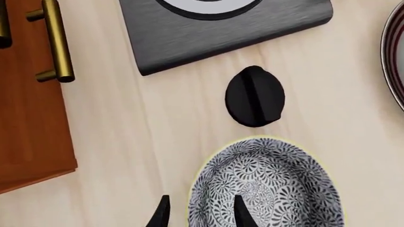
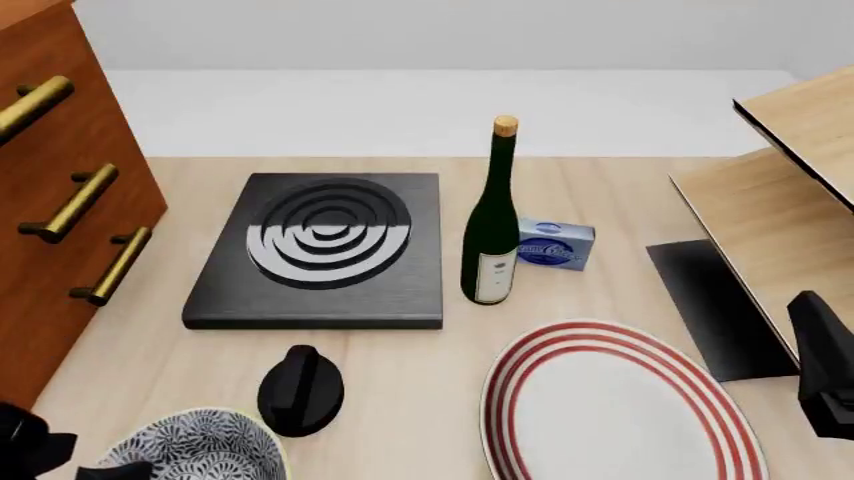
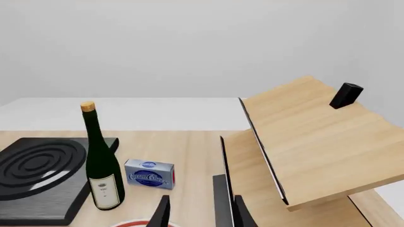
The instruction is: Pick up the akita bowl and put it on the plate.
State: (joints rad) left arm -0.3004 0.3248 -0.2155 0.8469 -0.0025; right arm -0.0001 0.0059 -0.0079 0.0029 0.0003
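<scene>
The akita bowl (image 1: pixel 271 189) (image 2: pixel 200 448), white with a dense dark swirl pattern, sits upright on the table at the front left. My left gripper (image 1: pixel 202 215) (image 2: pixel 107 466) is open and straddles the bowl's rim, with one finger (image 1: pixel 243 213) inside the bowl and the other finger (image 1: pixel 162 215) outside it. The plate (image 2: pixel 621 415), white with red rings, lies at the front right; its edge also shows in the left wrist view (image 1: pixel 394 56). My right gripper (image 3: pixel 202 215) (image 2: pixel 827 375) hangs open over the table's right side with nothing between its fingers.
A black knob-like object (image 2: pixel 300 390) (image 1: pixel 254 97) lies just beyond the bowl. Behind it are the black stove (image 2: pixel 324 250), a wine bottle (image 2: pixel 493 215) and a blue box (image 2: pixel 554 243). A wooden cabinet (image 2: pixel 54 200) stands left, a wooden rack (image 2: pixel 787 190) right.
</scene>
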